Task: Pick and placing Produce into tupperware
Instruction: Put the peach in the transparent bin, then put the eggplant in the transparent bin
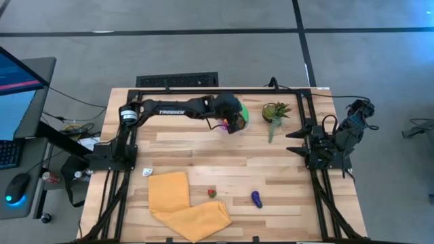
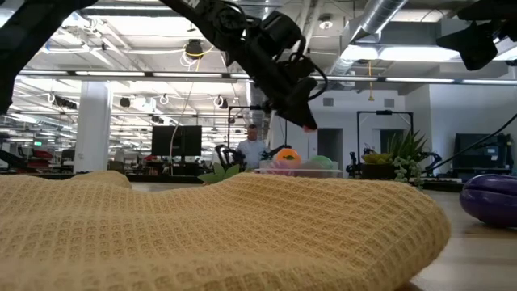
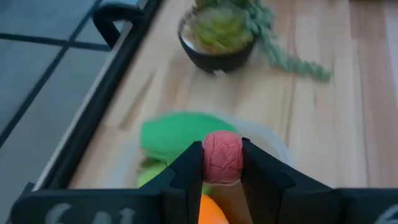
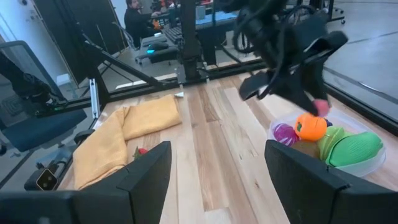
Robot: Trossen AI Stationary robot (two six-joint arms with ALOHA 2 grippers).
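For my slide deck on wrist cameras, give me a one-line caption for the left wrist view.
Left gripper holds a pink toy piece above the produce-filled tupperware, potted plant beyond.

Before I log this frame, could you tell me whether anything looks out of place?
The yellow cloth, lying crumpled near the table's front edge. The left gripper holds a pink piece over the tub; two pieces remain out.

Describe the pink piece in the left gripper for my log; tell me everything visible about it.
The pink piece is small, rounded, with a wrinkled, matte surface. The left gripper is shut on it, one dark finger on each side. It hangs above the tupperware, not touching its contents, which include an orange piece, a purple piece and green pieces. Its underside is hidden.
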